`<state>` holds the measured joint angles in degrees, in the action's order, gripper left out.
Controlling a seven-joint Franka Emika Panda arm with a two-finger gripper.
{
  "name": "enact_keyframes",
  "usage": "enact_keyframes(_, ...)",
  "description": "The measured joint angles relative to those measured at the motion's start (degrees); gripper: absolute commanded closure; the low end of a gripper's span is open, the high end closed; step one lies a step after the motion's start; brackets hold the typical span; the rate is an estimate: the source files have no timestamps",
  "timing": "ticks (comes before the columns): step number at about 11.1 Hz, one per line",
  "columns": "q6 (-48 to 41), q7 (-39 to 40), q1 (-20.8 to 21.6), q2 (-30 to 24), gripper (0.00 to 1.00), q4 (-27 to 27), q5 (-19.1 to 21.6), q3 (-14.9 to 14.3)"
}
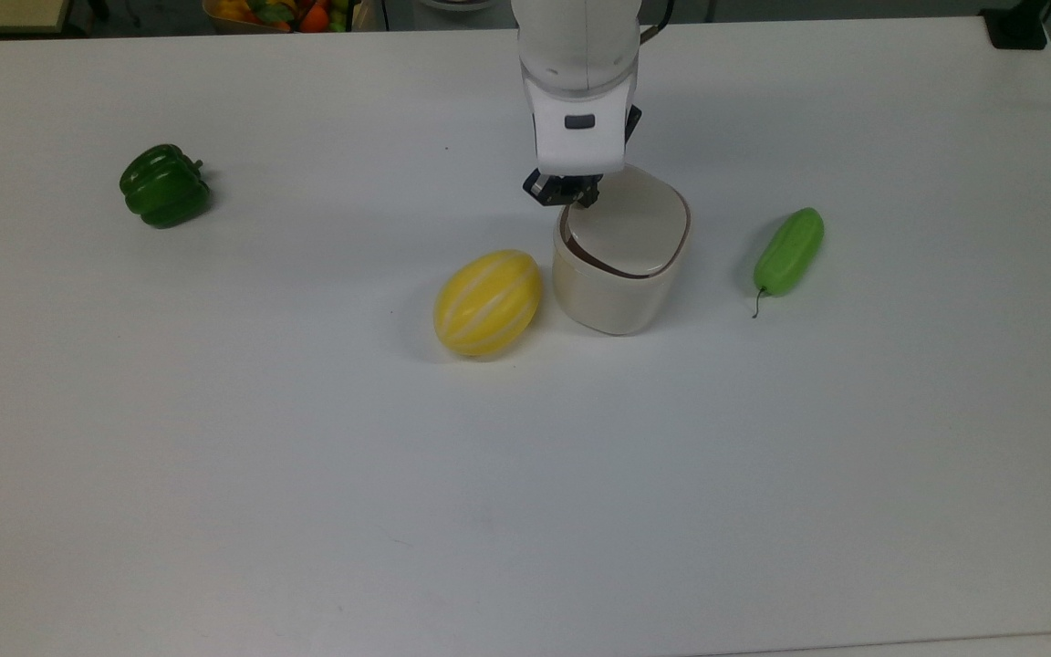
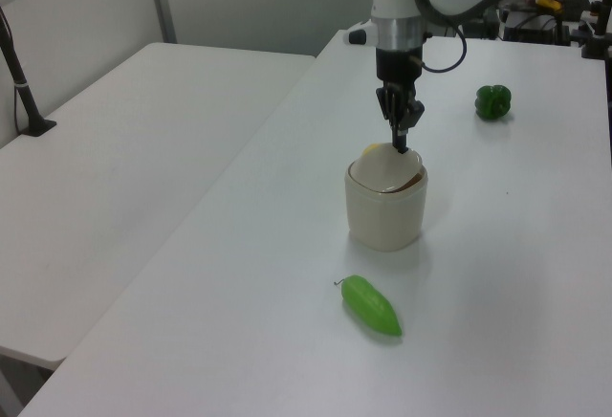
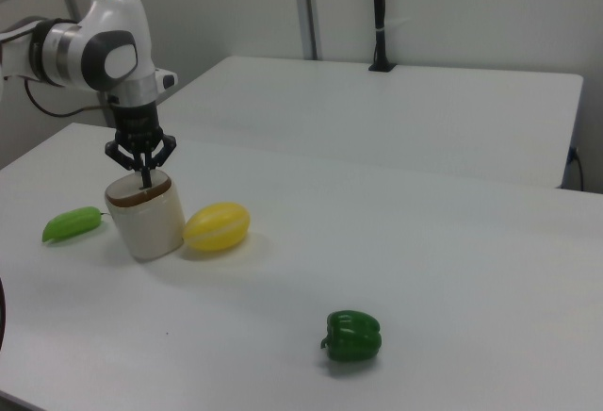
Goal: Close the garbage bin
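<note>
The garbage bin [image 1: 612, 297] is a cream-beige tub standing near the middle of the white table [image 1: 525, 474]. Its flat lid [image 1: 632, 228] lies almost level on the rim, with a thin dark gap left along the edge on the top view's left. My gripper [image 1: 576, 195] points straight down, fingers together, with the tip touching the lid at the corner on the top view's upper left. The left view shows the gripper [image 2: 402, 145] pressing on the lid of the bin [image 2: 384, 218]. From the right view, the gripper [image 3: 143, 180] stands on top of the bin [image 3: 149, 224].
A yellow melon [image 1: 487, 302] lies close against the bin on the top view's left. A light green gourd [image 1: 789, 250] lies on the top view's right, and a dark green pepper [image 1: 164, 185] sits far off on the top view's left. A fruit basket [image 1: 279, 13] is beyond the table's far edge.
</note>
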<state>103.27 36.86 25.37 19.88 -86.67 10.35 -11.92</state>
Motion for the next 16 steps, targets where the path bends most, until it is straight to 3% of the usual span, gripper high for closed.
enact_keyframes(9, -0.10, -1.09, 0.38, 2.02, 1.00, 0.77, -0.66, 0.01)
enact_keyframes(12, -1.70, -8.08, 0.06, -2.09, 0.99, 2.33, -0.89, -0.31)
enact_keyframes(14, -8.81, -13.82, -1.64, -6.29, 0.96, 3.06, -4.33, -0.91)
enact_keyframes(16, -14.93, -20.63, -5.65, -10.39, 0.48, 3.57, -6.19, -1.39)
